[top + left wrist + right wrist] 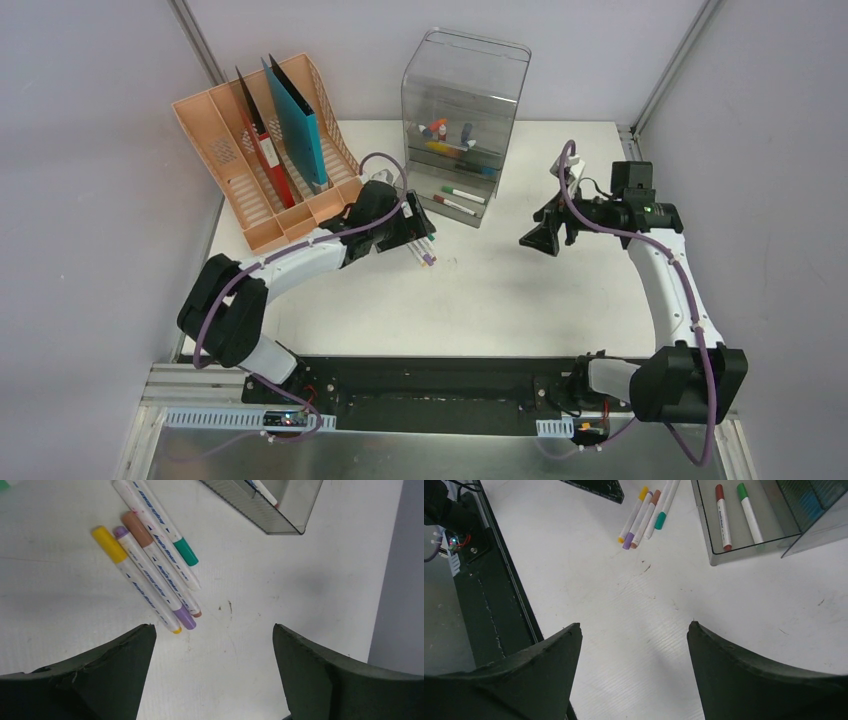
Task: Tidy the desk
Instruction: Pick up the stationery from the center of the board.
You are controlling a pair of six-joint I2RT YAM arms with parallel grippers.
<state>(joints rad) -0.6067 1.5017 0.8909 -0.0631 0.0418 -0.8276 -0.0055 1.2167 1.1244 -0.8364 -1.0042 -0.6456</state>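
On the matte white desk (300, 605) lie five slim markers (155, 575) — both jaws gape empty.

On the desk (500, 300), far left, file rack (225, 150), with drawer box (465, 90) to its right. Just near of the box, five markers (153, 576) side by side.

The desk (500, 290) before me is a large, flat, white rectangular top, lying level. Its far edge and both side edges run close to pale grey walls (90, 150). A black rail (420, 385) sits along its near edge, and an aluminium frame (170, 385) shows at the near left corner. From my wrists, close up, the white surface looks matte with a faint, fine ribbed grain. Toward the middle it carries small dark specks and a few short, thin scratches. Soft grey shadows fall across it.
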